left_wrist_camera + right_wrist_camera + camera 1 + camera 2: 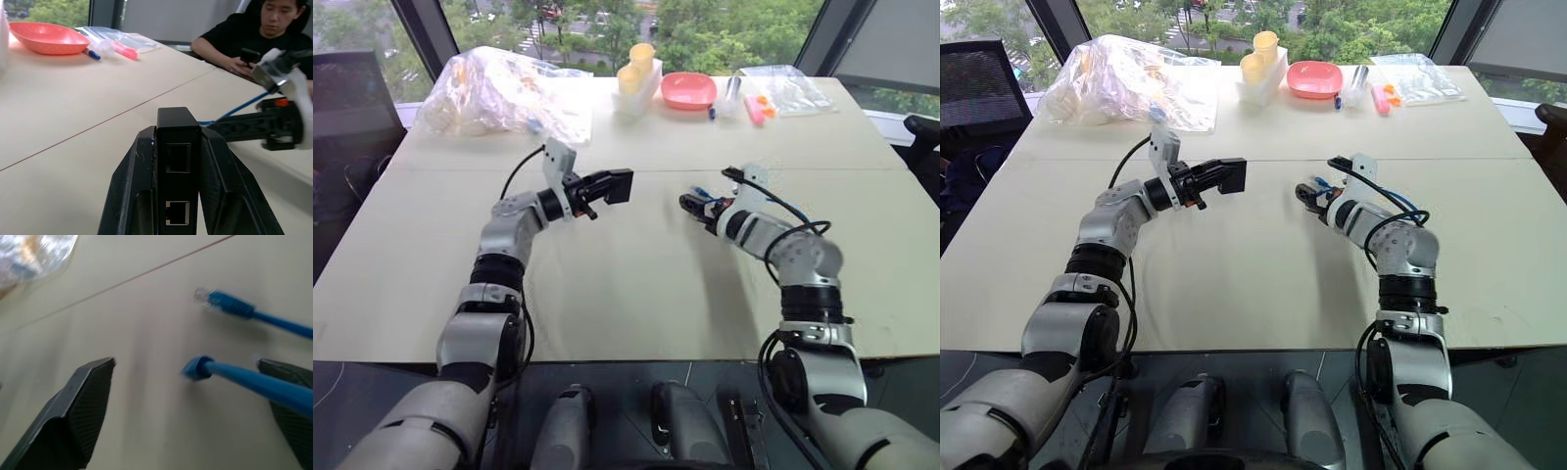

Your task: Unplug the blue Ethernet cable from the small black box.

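My left gripper (607,187) is shut on the small black box (619,184) and holds it above the table, left of centre. In the left wrist view the box (178,161) stands on edge between the two fingers, and both its ports are empty. My right gripper (693,204) hangs low over the table to the right, open. The blue Ethernet cable (254,384) lies loose between its spread fingers, near one finger. One free plug end (198,367) rests on the table and the other plug (222,301) lies a little farther off. The cable is apart from the box.
At the table's far edge stand a crumpled clear plastic bag (499,93), yellow cups (636,69), a pink bowl (688,90), a pink marker (756,110) and a clear pouch (788,88). A seated person (264,34) holds a phone beyond the table's right side.
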